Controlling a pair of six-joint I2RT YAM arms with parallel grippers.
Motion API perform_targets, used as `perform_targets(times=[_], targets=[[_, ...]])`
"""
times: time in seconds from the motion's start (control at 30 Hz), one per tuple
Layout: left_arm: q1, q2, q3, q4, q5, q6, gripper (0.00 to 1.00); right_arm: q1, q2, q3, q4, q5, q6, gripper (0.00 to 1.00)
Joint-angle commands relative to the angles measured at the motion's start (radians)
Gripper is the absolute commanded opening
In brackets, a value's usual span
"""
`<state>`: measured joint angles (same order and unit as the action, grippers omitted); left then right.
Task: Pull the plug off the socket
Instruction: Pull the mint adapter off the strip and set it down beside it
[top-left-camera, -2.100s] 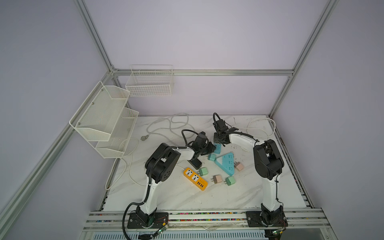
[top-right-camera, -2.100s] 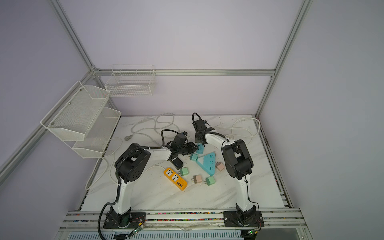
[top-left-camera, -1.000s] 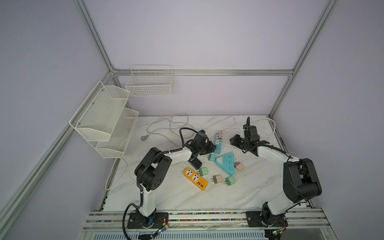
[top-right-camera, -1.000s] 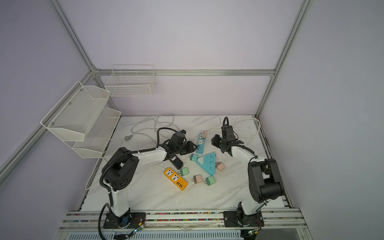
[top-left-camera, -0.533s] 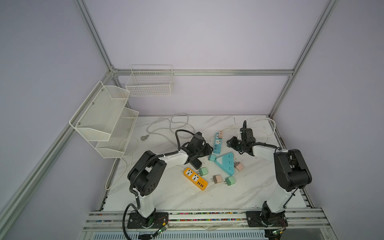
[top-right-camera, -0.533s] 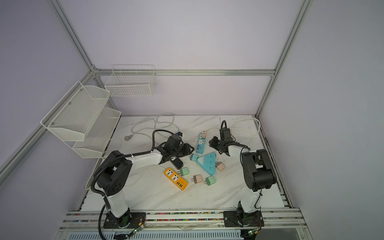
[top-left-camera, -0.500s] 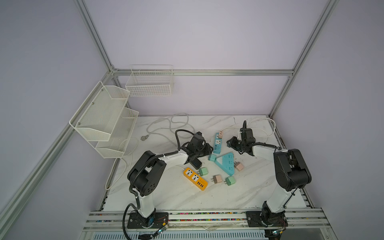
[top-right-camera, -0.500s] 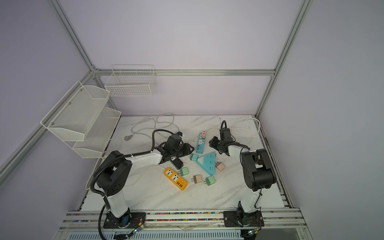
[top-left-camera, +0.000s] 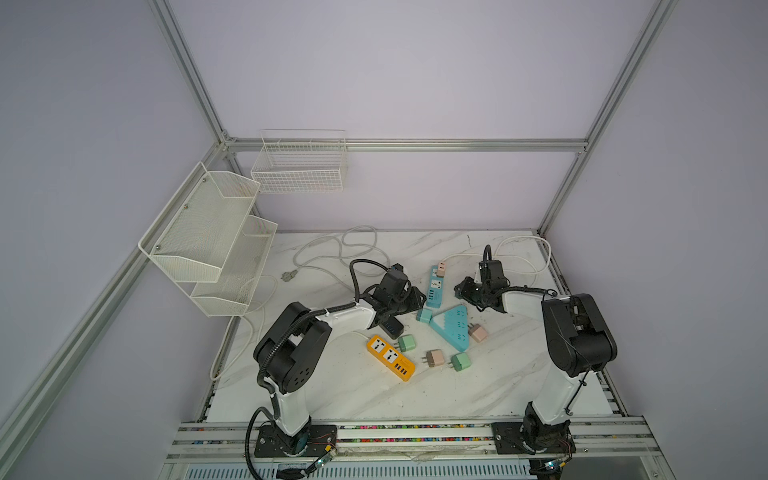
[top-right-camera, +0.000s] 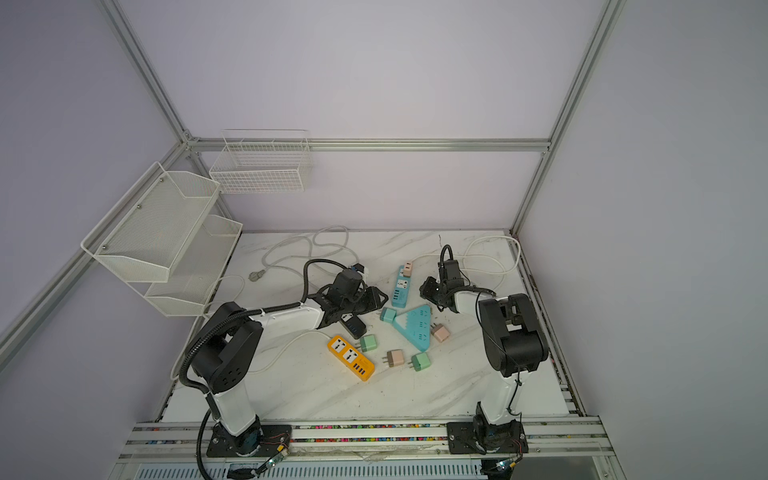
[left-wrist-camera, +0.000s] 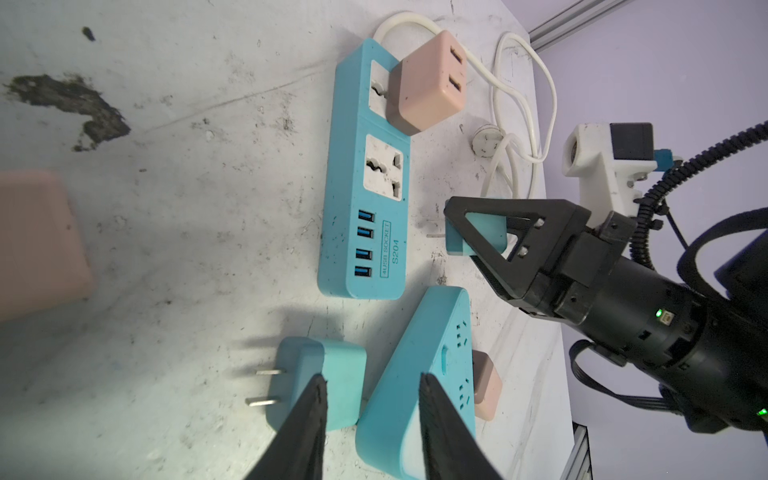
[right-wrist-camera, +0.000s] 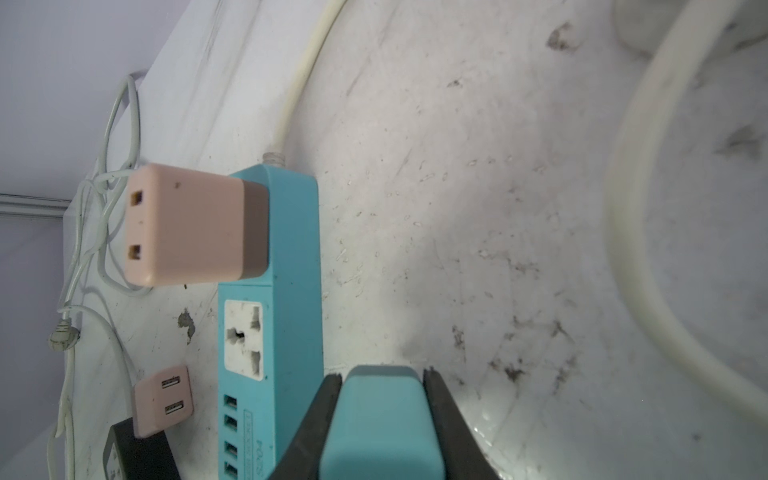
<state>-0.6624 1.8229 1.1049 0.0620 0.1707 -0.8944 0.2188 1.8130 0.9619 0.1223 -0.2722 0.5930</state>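
A smooth, rounded teal plug is clamped in the right tool, just beside the oblong blue socket strip. One blocky pink plug is seated in that strip. The left tool is held narrowly parted and empty. Open room is seen along the front edge of the marbled worktop.

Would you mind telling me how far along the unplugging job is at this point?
Done: the middle socket of the blue power strip is empty. In hand: the right gripper is shut on a teal plug, clear of the strip. Left: the pink plug is seated in the strip's end socket; the left gripper, open, holds nothing.
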Motion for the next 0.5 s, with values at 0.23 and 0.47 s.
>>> perform_targets(times=[0.23, 0.47], targets=[[-0.002, -0.043, -0.004, -0.001, -0.015, 0.035, 0.41, -0.004, -0.004, -0.005, -0.053, 0.066, -0.010, 0.40], [0.003, -0.042, 0.004, -0.006, -0.012, 0.043, 0.42, -0.004, -0.040, 0.000, -0.121, 0.131, -0.025, 0.54]])
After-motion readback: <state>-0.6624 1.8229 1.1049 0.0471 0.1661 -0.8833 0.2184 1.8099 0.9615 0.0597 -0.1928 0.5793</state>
